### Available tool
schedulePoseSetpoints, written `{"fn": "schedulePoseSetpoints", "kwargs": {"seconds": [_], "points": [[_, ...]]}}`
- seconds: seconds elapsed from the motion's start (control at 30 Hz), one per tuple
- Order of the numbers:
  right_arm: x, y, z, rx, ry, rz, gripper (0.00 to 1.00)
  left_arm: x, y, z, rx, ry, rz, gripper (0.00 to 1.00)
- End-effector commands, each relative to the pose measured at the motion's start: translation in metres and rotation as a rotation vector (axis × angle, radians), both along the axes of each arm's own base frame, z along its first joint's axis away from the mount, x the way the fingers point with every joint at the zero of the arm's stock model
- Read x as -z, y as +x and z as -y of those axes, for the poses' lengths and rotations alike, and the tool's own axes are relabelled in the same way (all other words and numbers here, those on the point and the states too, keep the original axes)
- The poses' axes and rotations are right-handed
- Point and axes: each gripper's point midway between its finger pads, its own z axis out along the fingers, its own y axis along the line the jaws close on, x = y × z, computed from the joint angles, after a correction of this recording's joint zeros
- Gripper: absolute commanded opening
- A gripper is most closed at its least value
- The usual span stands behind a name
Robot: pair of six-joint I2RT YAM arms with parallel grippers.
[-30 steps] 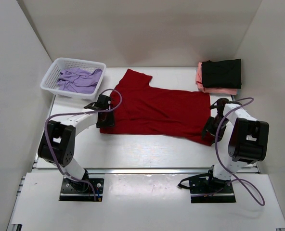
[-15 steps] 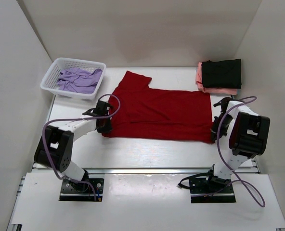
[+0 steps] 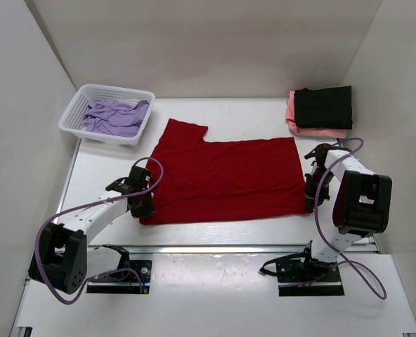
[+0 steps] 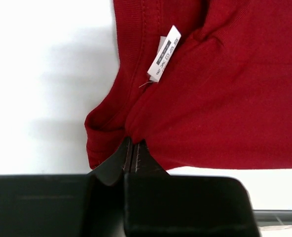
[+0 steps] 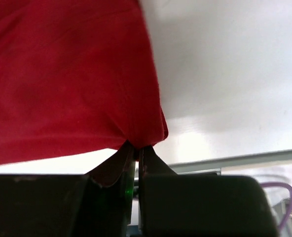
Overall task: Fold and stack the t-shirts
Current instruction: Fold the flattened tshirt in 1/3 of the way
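Observation:
A bright red t-shirt point(image 3: 225, 179) lies spread across the middle of the table, one sleeve pointing to the back left. My left gripper point(image 3: 145, 205) is shut on the shirt's near left corner point(image 4: 128, 126), beside its white label point(image 4: 164, 53). My right gripper point(image 3: 310, 199) is shut on the near right corner point(image 5: 146, 133). A folded black t-shirt point(image 3: 323, 107) rests on a folded salmon pink one point(image 3: 292, 112) at the back right. A crumpled lavender t-shirt point(image 3: 113, 116) fills the basket.
The white mesh basket point(image 3: 76, 104) stands at the back left. White walls close in the table on three sides. The table's front rail point(image 3: 222, 247) runs just behind the arm bases.
Both grippers have closed on the red shirt's near corners and pulled it toward the table's front edge. The left arm has swung forward and to the left.

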Motion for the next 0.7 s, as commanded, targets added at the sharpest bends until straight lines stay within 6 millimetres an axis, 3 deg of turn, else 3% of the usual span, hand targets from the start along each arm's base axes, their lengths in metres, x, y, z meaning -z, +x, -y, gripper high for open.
{"fn": "schedulePoseSetpoints", "kwargs": {"seconds": [0.0, 0.3, 0.6, 0.67], "points": [[-0.021, -0.002, 0.001, -0.07, -0.056, 0.052, 0.0, -0.011, -0.011, -0.014, -0.059, 0.06, -0.047, 0.0], [-0.044, 0.005, -0.02, -0.129, -0.075, 0.119, 0.0, -0.041, -0.015, -0.023, -0.159, 0.004, -0.007, 0.0], [-0.055, 0.006, -0.022, -0.127, -0.103, 0.143, 0.0, -0.037, -0.033, -0.023, -0.165, -0.016, -0.058, 0.0], [-0.052, 0.0, -0.027, -0.121, -0.078, 0.121, 0.0, -0.04, -0.029, -0.024, -0.18, -0.032, -0.038, 0.0]]}}
